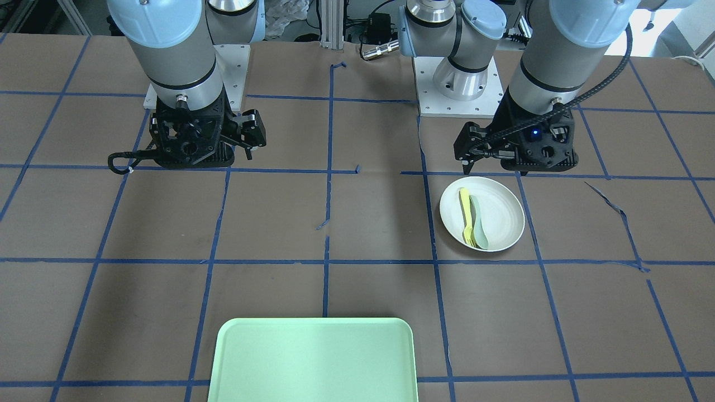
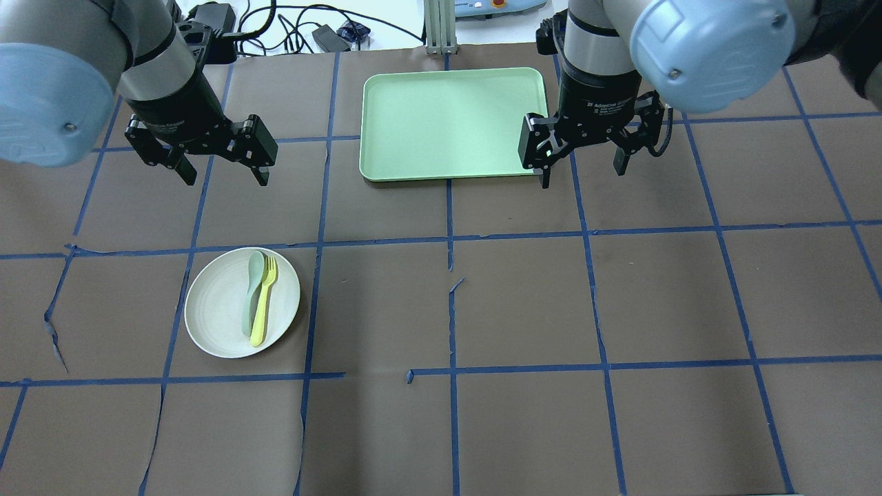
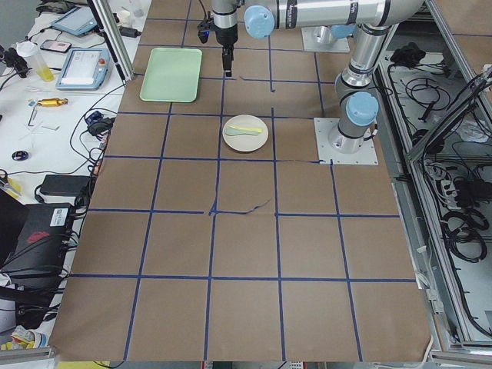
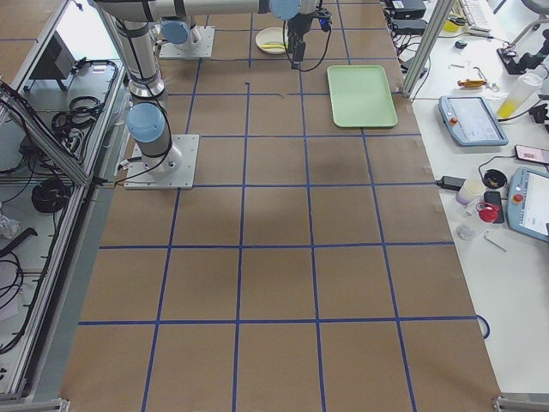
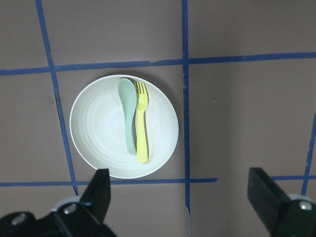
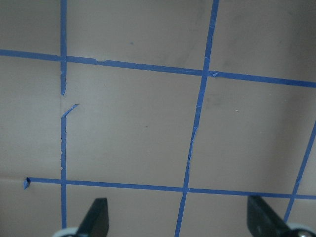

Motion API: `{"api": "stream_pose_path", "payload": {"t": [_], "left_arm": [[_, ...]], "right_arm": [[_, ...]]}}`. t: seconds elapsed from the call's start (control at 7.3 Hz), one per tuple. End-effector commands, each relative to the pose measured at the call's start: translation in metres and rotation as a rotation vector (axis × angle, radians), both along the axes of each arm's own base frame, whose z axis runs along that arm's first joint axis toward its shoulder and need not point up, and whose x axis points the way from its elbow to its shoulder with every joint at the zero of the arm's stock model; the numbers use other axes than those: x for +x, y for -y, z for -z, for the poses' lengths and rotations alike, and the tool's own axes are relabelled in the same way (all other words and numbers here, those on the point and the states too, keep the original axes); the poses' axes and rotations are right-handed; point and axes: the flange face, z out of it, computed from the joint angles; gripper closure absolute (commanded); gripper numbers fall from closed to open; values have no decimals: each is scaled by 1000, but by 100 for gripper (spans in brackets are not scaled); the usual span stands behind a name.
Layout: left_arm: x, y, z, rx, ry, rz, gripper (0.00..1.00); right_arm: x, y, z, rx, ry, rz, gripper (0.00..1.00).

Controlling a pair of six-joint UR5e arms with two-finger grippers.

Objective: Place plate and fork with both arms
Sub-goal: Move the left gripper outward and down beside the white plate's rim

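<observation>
The white plate lies on the table at my left; it also shows in the left wrist view and the front view. The yellow fork lies on the plate, tines toward the far side, seen too in the left wrist view. My left gripper hangs open and empty above the table beyond the plate, its fingers wide apart. My right gripper is open and empty, hovering at the tray's near right corner over bare table.
A pale grey-green spoon lies on the plate, touching the fork. A mint-green rectangular tray lies at the far middle of the table. Brown paper with blue tape lines covers the table.
</observation>
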Motion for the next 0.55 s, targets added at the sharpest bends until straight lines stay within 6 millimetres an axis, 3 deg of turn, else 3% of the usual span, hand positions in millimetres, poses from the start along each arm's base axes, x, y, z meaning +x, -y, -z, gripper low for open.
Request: {"api": "stream_pose_path", "payload": {"t": [0.0, 0.14, 0.41], "left_arm": [[25, 3, 4, 1, 2, -38, 0], [40, 3, 11, 17, 2, -52, 0], [96, 0, 36, 71, -21, -5, 0]], "right_arm": [[0, 1, 3, 3, -2, 0, 0], [0, 1, 3, 5, -2, 0, 0], [-5, 5, 5, 5, -2, 10, 0]]}}
